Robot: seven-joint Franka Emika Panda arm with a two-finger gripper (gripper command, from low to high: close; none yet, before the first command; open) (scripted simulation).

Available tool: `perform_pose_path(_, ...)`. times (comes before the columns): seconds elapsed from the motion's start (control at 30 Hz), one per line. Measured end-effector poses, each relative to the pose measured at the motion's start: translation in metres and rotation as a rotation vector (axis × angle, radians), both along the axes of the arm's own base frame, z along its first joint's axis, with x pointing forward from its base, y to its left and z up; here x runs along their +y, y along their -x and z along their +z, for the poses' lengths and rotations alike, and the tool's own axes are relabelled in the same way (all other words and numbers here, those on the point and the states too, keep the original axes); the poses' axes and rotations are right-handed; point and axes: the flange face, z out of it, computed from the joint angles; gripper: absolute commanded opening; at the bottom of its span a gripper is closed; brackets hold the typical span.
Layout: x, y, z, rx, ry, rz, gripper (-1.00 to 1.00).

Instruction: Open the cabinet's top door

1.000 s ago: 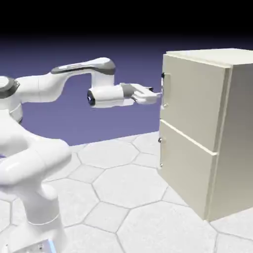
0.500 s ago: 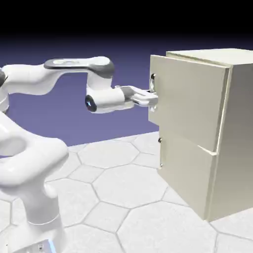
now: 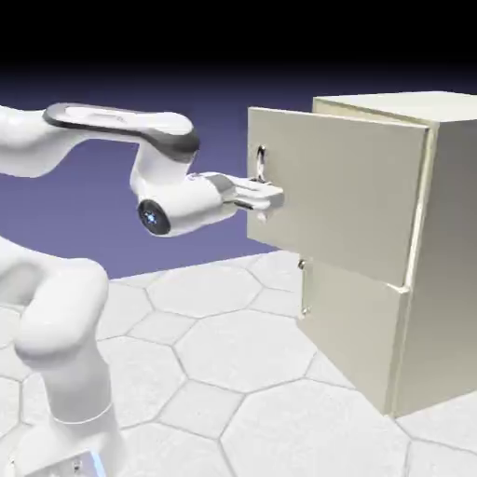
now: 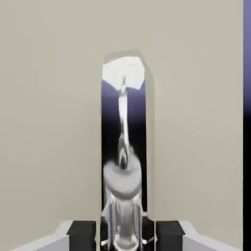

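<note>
One top door (image 3: 345,191) edge ajar

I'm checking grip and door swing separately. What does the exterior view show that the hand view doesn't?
Exterior only: the cabinet whole, the top door swung partly out from it, the lower panel flush, and the arm. Hand only: the mirror-like handle close up between the jaws' dark tips. Both: the gripper shut on the handle against the cream door.

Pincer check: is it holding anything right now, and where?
Yes: the pincer grips the slim grey bar handle at the tall cream-beige top door's free edge.
</note>
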Motion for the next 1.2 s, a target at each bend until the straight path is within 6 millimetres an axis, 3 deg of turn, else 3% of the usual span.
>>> perform_pose_path(0.33,-0.056,0.035,0.000,0.000,-0.002,0.188,-1.00)
perform_pose_path(0.77,-0.133,0.062,0.000,0.000,-0.002,0.420,-1.00)
perform_pose_path(1.2,-0.246,0.069,0.000,0.001,-0.002,0.745,-1.00)
